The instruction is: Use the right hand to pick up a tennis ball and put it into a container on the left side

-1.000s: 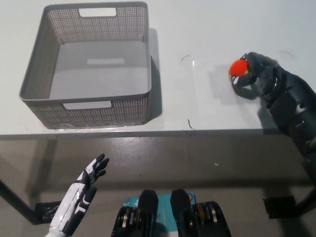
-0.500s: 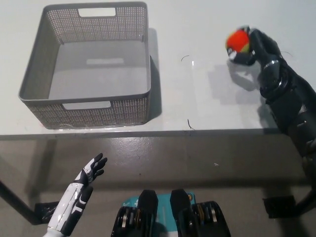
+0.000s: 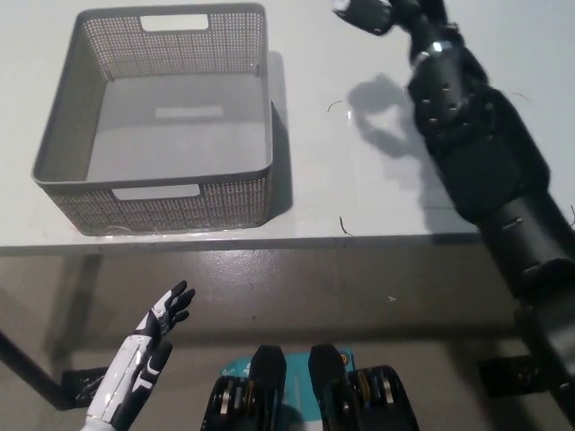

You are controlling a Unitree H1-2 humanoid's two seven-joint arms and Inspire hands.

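White table (image 3: pixel 377 197) with grey basket (image 3: pixel 54 148), grey floor below.

readable text: none | labels, brands, numbers, signs: none legible in head view

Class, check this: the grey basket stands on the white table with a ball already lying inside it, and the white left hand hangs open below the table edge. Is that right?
Not quite. The head view shows the basket on the table holding nothing; no ball lies in it. The rest stands: the left hand hangs open below the table edge.
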